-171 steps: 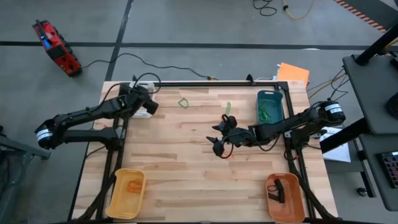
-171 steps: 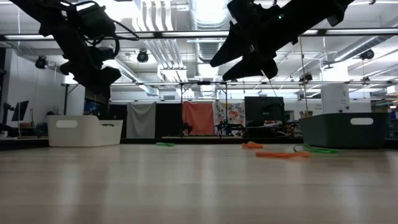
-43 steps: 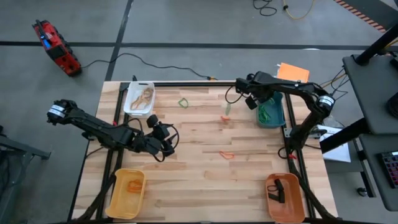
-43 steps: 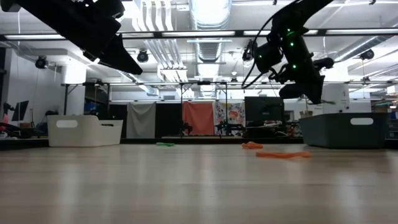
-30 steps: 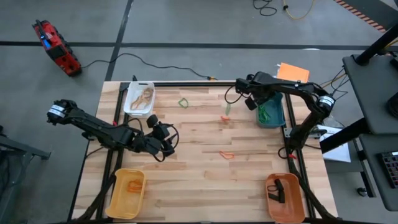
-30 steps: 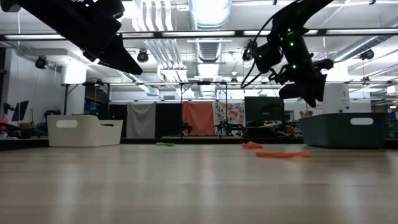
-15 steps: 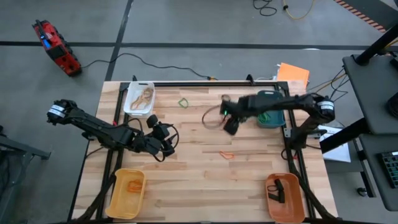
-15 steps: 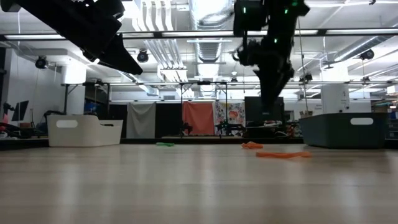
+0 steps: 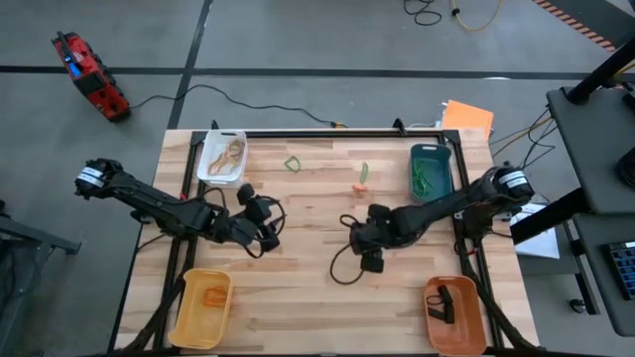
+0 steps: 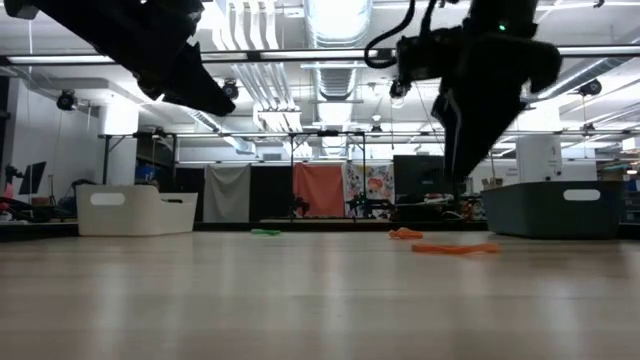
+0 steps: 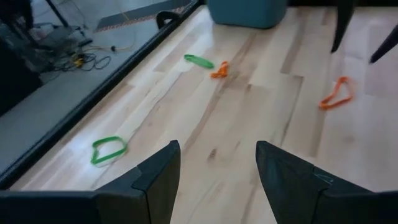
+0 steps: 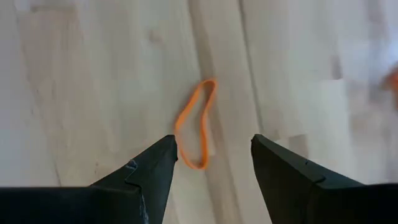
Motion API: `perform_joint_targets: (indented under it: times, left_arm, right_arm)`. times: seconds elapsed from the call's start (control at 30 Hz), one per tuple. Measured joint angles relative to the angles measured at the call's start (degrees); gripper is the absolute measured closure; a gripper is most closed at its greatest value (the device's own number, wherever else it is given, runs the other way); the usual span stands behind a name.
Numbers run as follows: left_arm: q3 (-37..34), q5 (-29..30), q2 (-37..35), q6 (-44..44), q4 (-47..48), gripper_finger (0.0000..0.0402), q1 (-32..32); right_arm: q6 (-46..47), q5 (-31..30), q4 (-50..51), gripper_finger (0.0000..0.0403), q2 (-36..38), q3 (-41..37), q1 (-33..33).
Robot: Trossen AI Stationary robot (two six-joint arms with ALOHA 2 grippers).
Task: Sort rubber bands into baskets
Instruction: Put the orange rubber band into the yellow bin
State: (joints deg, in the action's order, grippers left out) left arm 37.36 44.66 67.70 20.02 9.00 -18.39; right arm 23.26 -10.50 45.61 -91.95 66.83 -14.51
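The pale plank counter carries four corner baskets: white, teal, yellow, orange. The right gripper hangs mid-counter, jaws wide, directly over a loose orange rubber band. The left gripper waits left of centre, jaws wide and empty. A green band lies near the far edge. Grey floor surrounds the counter.

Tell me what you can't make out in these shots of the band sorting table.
- High view: the orange band in the right wrist view is hidden under the right end effector.
- Low view: contents of the white basket and teal basket are hidden by their walls.
- High view: the dark item in the orange basket is too small to identify.
- Low view: the left end effector is cut off by the top edge.
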Motion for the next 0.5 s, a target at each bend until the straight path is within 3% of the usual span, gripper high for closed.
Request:
perform_joint_targets:
  times: [0.33,0.5]
  left_arm:
    - [0.0,-9.7,0.0,-3.8,-3.6,0.0208,0.0]
    - [0.0,-10.1,0.0,-4.5,-4.1,0.0208,0.0]
  right_arm:
    - [5.7,0.0,-9.7,0.02,-1.0,-9.4,-1.5]
    - [6.3,0.3,-14.7,0.02,-1.0,-13.8,-2.0]
